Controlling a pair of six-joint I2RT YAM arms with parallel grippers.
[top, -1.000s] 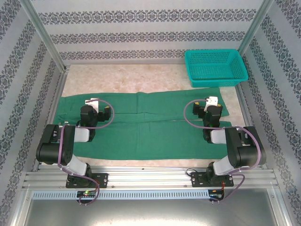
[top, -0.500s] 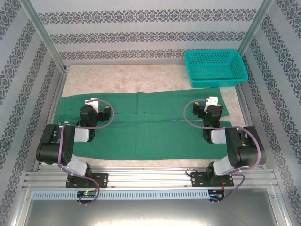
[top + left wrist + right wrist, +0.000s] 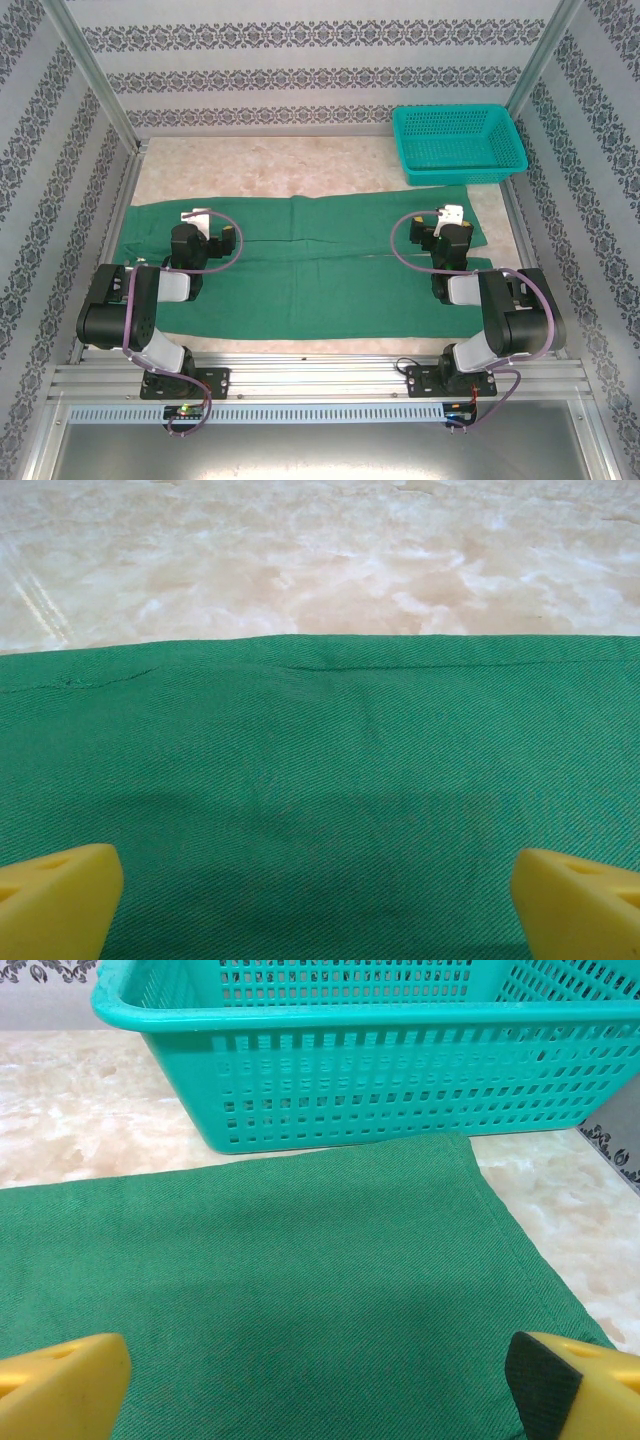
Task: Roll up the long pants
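The long pants lie flat across the worktop, from its left edge to its right edge, toward the near edge. Left jaws and right jaws stand wide over them, holding nothing. A teal basket sits at the far right corner.

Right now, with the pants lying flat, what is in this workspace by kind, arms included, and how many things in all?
long pants: 1
teal mesh basket: 1
robot arms: 2
Total: 4
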